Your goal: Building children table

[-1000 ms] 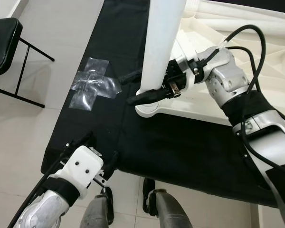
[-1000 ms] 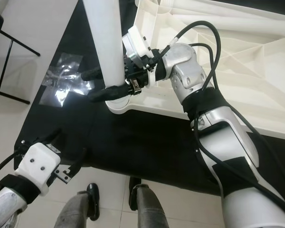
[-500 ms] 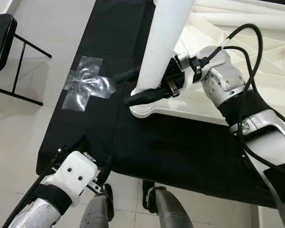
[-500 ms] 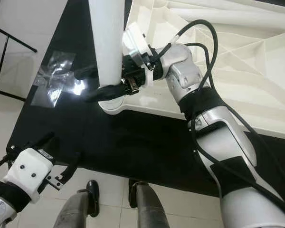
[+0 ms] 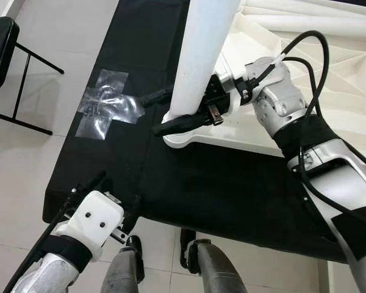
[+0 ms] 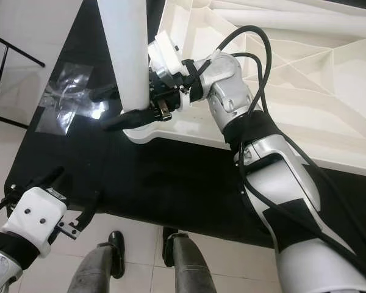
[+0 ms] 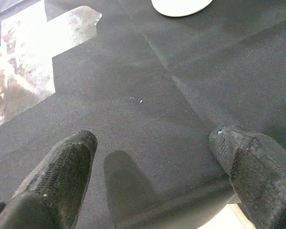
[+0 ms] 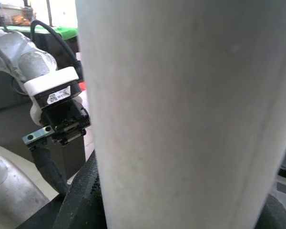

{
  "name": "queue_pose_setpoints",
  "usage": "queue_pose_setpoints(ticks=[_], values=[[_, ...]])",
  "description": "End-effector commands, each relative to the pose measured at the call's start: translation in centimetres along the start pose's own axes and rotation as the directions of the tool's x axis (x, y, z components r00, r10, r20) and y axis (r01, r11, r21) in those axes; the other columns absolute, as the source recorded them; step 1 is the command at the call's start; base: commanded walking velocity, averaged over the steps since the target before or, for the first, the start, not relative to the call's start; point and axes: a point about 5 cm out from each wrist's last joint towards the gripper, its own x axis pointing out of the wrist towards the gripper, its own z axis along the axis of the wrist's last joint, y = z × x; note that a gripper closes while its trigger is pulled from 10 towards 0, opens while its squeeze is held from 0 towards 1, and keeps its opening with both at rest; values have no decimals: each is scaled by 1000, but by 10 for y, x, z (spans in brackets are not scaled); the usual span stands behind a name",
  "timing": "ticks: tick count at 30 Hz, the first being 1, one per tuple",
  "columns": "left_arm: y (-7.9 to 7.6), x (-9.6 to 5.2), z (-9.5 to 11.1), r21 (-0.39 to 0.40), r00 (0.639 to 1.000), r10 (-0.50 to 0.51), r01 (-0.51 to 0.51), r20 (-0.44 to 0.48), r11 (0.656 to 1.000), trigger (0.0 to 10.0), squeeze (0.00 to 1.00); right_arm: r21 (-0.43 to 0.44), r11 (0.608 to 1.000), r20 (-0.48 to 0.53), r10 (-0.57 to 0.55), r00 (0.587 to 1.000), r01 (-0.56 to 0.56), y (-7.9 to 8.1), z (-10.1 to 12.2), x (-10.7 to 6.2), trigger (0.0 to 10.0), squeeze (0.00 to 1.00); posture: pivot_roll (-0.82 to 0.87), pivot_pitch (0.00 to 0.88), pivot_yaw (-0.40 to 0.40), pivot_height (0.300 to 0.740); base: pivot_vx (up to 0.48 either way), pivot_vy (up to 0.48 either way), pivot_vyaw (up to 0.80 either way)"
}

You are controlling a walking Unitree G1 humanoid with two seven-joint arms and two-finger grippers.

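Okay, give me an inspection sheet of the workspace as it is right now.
Surface: black cloth over a table on pale tiled floor.
Job's things: white table leg standing upright in a corner socket of the upturned white tabletop.
Clutter: crumpled clear plastic wrap on the cloth.
Grippers: right gripper, fingers either side of the leg; left gripper open above the cloth's near edge.
Cables: black cables looping over the right arm.
Surroundings: black chair.

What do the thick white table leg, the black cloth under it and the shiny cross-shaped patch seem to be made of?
Thick white table leg: probably moulded plastic, smooth and matt, with even colour. Black cloth: woven fabric; the left wrist view shows a fine weave and creases. Shiny cross-shaped patch: likely clear plastic tape, wrinkled and glaring.
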Motion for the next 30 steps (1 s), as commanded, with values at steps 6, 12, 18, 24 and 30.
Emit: queue_pose_setpoints(ticks=[6,12,18,24,30], values=[[-13,6,-22,-50,992,-64,59,-105,997,10000,0,213,923,-301,-248,921,319,21,-60,-29,10000,0,161,544,-101,740,0,0,0],[-13,11,-23,-50,993,-61,57,-96,997,10000,0,289,798,-362,-420,832,529,41,-74,-32,10000,0,130,526,-112,740,0,0,0],[-11,19,-24,-45,995,-66,63,-76,997,10000,0,202,363,-593,-694,408,910,104,-100,-17,10000,0,103,504,-105,740,0,0,0],[-8,28,-24,-29,996,-71,70,-50,997,10000,0,178,61,-566,-810,153,982,118,-107,8,10000,0,109,466,-91,740,0,0,0],[-4,30,-24,-17,997,-60,60,-45,998,10000,0,157,14,-557,-824,100,988,116,-115,13,10000,0,132,440,-91,740,0,0,0]])
